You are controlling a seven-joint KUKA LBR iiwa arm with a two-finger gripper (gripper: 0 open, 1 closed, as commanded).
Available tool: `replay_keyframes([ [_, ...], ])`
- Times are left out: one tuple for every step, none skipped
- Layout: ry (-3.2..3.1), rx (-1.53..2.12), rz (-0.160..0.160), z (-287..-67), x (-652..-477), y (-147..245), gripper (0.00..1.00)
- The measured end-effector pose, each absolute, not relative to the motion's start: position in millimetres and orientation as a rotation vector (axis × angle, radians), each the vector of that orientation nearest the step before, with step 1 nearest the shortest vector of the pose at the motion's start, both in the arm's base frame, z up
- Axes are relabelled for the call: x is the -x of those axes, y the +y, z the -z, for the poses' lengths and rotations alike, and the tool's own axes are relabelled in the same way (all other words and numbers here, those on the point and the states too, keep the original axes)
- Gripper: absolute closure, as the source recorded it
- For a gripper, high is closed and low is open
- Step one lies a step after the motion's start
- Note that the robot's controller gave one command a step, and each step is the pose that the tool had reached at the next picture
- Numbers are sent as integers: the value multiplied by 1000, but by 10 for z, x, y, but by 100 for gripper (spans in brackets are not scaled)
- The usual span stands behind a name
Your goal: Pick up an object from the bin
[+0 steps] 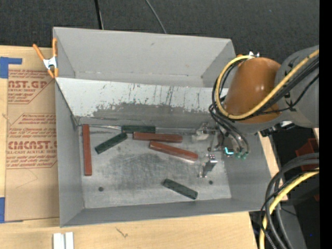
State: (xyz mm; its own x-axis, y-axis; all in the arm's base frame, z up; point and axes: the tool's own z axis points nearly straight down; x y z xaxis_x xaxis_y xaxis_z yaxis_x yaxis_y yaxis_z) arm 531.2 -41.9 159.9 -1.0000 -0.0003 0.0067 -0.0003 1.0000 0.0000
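Note:
My gripper [206, 169] hangs low at the right side of the bin floor, its metal fingertips close over the floor. Just to its left lies a reddish-brown flat bar [174, 150], slanting down to the right, its right end near the fingertips. Below and left of the gripper a dark green bar [179, 188] lies near the front wall. I see nothing between the fingers.
Another reddish-brown bar [157, 137] lies along the back of the floor, with a dark green bar [138, 129] behind it and a second green one [110, 143] slanting at the left. A long brown bar [86, 150] runs along the left wall.

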Motion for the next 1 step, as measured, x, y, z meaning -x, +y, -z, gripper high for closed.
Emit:
replay_keyframes([
  [-3143, -1, -1, -1639, -5332, -419, 0],
])
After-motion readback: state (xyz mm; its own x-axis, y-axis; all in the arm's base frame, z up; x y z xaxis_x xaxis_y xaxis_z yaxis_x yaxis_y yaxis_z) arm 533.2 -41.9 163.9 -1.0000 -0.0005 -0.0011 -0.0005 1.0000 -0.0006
